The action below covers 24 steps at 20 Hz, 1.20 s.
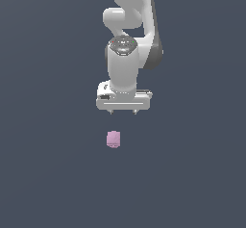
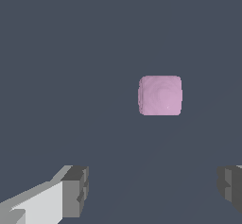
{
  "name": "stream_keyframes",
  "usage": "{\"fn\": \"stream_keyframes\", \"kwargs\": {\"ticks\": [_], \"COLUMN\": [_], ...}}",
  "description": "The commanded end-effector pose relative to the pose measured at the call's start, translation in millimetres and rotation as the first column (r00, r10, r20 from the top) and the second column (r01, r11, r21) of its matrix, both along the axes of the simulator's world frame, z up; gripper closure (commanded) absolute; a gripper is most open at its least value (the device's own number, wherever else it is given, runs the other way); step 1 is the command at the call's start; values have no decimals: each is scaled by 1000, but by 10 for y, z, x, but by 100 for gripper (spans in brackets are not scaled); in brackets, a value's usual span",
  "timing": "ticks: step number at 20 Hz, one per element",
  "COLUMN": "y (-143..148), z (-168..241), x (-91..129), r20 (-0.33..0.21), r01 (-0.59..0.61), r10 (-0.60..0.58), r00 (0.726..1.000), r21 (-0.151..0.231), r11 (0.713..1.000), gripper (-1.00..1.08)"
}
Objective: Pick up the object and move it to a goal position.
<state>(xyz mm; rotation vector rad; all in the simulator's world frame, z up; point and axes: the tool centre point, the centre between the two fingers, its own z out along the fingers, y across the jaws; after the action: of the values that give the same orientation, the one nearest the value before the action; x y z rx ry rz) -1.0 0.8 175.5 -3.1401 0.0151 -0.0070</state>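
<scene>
The white, glossy robot arm hangs down from the top of the exterior view, its broad white gripper pointing straight down with only the two short tips of its fingers showing beneath the hand. The small pale pink, matte, roughly cube-shaped block with slightly rounded edges lies on the flat, dark blue-grey desk, below the gripper and a little toward the exterior view's left of its middle, clearly apart from it and much narrower than the hand above. In the wrist view the pink block shows its square upper face against the plain desk, and the grey pads of the fingers stand spread wide, one at each side of the picture, with bare desk between them. The fingers grip nothing; the block sits away from the line joining the two pads, touched by neither.
</scene>
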Motion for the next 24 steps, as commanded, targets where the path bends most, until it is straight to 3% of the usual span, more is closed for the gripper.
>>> {"fn": "stream_keyframes", "kwargs": {"ticks": [1,11,24], "y": [0,258,21], "z": [0,-14,-280], "x": [0,-106,174], "r20": [0,-31,-21], "r01": [0,-60,-37], "r10": [0,59,36], "r00": [1000,998,999], "r21": [0,-13,-5], "r11": [1000,998,999], "gripper": [-92,-92,-92]}}
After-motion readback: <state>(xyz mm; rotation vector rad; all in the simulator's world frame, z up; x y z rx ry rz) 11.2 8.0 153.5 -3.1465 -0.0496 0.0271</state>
